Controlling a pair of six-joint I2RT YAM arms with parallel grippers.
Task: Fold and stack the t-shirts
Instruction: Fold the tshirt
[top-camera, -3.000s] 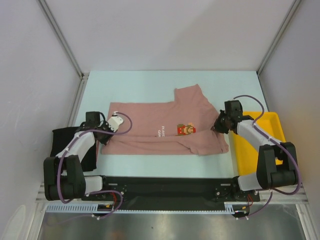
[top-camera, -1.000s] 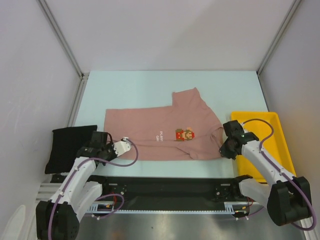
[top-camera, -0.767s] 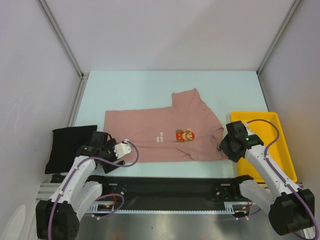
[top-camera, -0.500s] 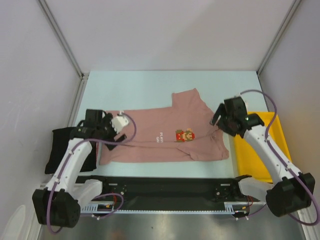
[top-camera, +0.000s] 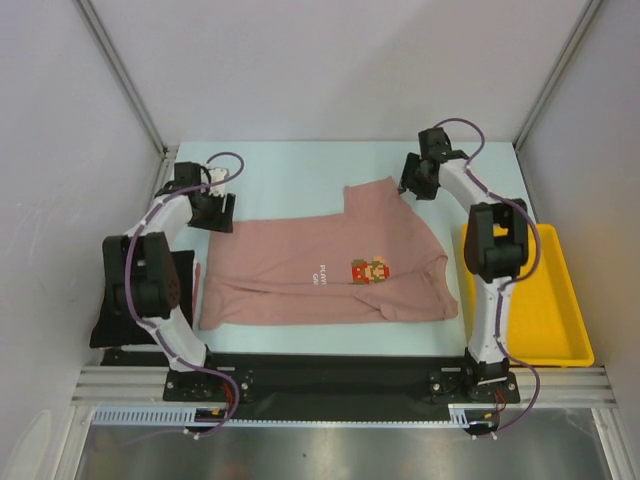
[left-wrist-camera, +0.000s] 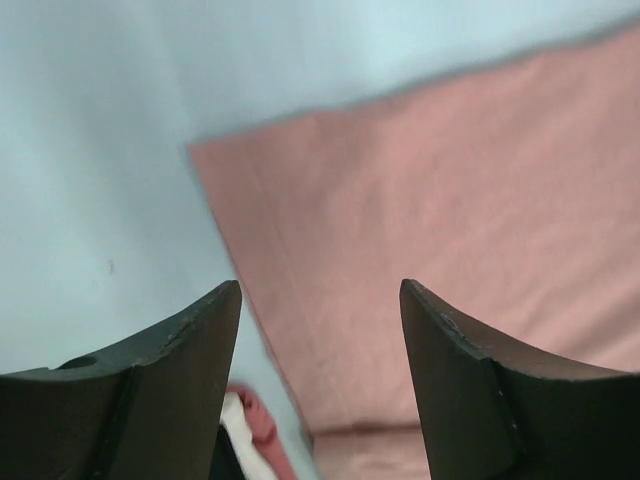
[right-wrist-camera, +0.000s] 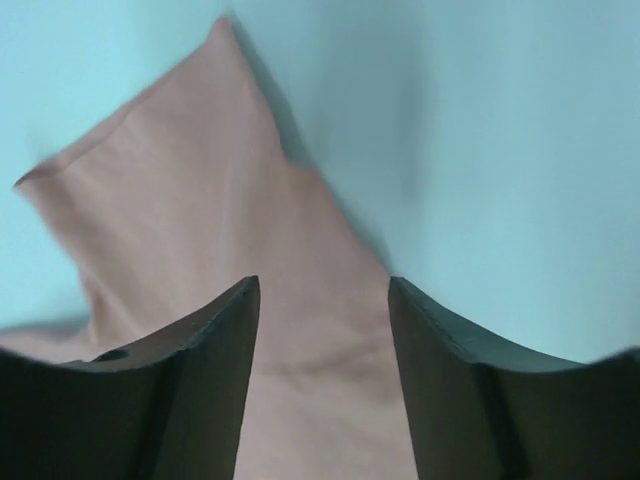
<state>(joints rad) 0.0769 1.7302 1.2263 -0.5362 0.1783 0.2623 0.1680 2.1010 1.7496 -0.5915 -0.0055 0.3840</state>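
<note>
Pink t-shirt (top-camera: 330, 270) is lying spread mid-table, black t-shirt (top-camera: 112, 325) sitting at near left | left gripper (left-wrist-camera: 320, 290) and right gripper (right-wrist-camera: 322, 285) are hovering empty, jaws apart, over its far corners | risk: fingers closing unevenly or beside the hem, skewing the fold

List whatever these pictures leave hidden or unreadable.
- Plain black cloth t-shirt: top view, mostly hidden behind the left arm.
- Small lettering on the dusty pink cloth t-shirt: top view, too small to read.
- Rigid yellow plastic tray: top view, left rim covered by the right arm.
</note>
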